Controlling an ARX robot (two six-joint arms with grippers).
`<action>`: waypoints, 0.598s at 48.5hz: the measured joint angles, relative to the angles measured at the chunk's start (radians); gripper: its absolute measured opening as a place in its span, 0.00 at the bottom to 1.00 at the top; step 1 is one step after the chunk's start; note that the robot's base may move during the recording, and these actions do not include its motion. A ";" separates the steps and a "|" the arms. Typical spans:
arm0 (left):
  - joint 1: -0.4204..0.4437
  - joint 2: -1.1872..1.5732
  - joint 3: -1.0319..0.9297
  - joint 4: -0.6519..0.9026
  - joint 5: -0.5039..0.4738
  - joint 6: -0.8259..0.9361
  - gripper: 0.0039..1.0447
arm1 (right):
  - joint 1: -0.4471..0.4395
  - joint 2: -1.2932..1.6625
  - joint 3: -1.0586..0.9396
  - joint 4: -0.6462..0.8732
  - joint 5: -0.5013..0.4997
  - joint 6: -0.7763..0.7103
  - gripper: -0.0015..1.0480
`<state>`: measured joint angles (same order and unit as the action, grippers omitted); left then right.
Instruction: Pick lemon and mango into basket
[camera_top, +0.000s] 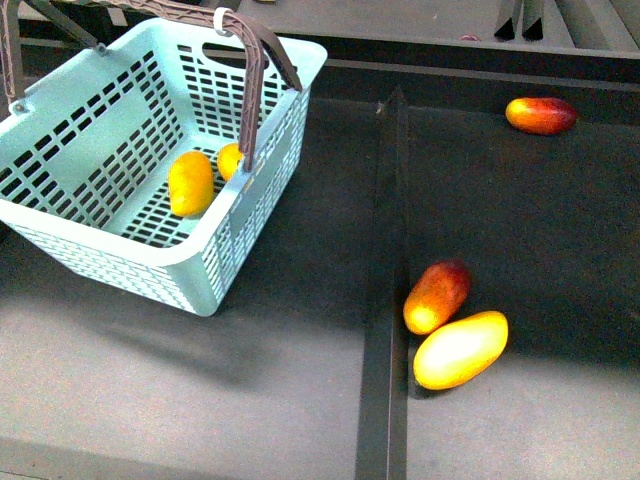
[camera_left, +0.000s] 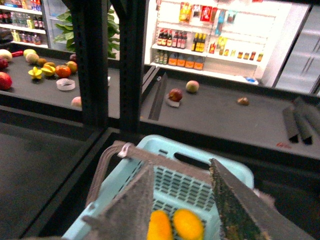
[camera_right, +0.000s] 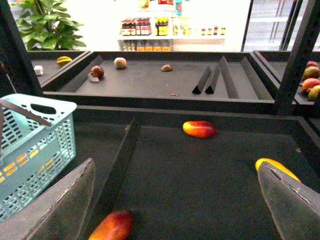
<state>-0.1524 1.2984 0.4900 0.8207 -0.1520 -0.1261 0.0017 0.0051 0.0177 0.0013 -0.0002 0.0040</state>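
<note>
Shop: stocked drink shelves (camera_left: 180, 50)

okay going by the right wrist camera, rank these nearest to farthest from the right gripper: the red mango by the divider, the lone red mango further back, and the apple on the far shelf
1. Red mango by the divider, just beside one finger of the right gripper.
2. Lone red mango, mid-tray, further back.
3. Apple, on the far shelf.

Your front view looks down on the table (camera_top: 300, 380); both wrist views face outward, sharing the basket (camera_top: 250, 270) (camera_left: 225, 172) (camera_right: 50, 107).
</note>
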 joint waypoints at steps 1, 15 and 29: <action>0.005 -0.009 -0.021 0.003 0.003 0.023 0.28 | 0.000 0.000 0.000 0.000 0.000 0.000 0.92; 0.057 -0.192 -0.235 0.024 0.064 0.107 0.03 | 0.000 0.000 0.000 0.000 0.000 0.000 0.92; 0.147 -0.427 -0.380 -0.067 0.151 0.114 0.03 | 0.000 0.000 0.000 0.000 0.000 0.000 0.92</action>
<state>-0.0051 0.8715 0.1101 0.7536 -0.0006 -0.0120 0.0017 0.0051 0.0177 0.0013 0.0002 0.0044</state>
